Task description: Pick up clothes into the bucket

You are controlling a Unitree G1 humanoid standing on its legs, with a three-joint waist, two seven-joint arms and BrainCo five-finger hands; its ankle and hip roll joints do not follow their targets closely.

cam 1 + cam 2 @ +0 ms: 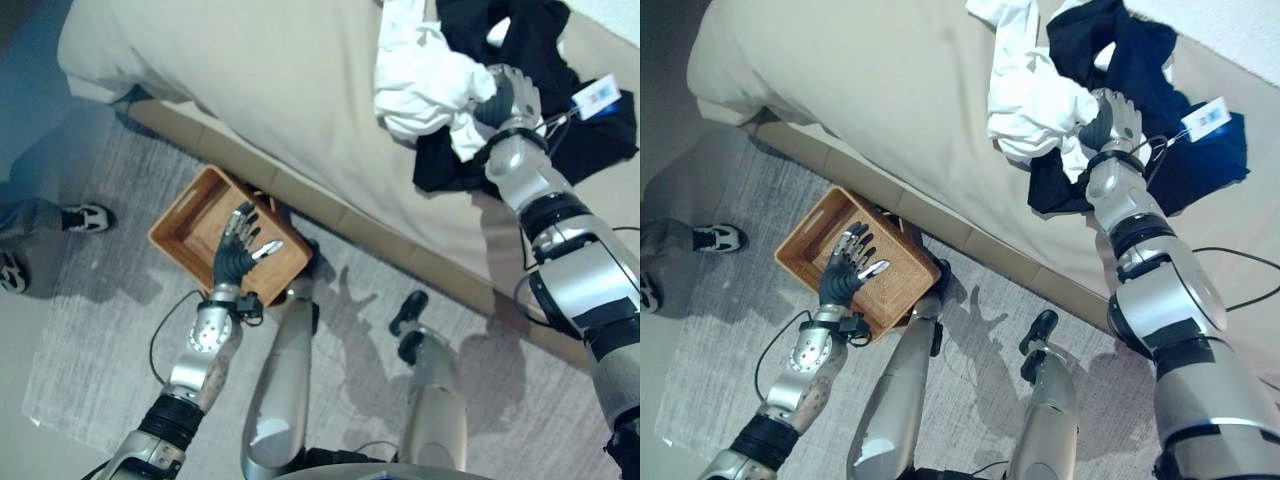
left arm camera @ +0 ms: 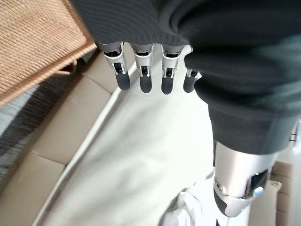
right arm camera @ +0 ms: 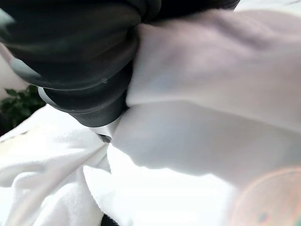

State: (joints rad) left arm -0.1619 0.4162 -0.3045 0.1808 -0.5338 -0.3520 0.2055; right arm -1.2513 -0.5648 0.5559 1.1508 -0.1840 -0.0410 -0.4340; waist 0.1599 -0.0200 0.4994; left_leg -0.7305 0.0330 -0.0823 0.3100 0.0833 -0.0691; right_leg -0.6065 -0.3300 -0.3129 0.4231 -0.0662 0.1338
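Observation:
A white garment [image 1: 420, 80] lies bunched on the beige bed [image 1: 270, 80], partly over a dark navy garment [image 1: 560, 60] that carries a white tag. My right hand [image 1: 508, 95] rests at the white garment's edge with its fingers curled into the cloth; in the right wrist view the white cloth [image 3: 197, 132] bunches tight against the hand. On the floor beside the bed stands a brown wicker basket [image 1: 175, 225], with nothing in it. Above its middle hovers my left hand [image 1: 238, 255], open, its fingers [image 2: 141, 75] straight and holding nothing.
The bed's tan base [image 1: 330, 215] runs diagonally between the basket and the clothes. A grey rug [image 1: 90, 340] covers the floor. A person's shoes [image 1: 88, 215] stand at the left edge, near the basket.

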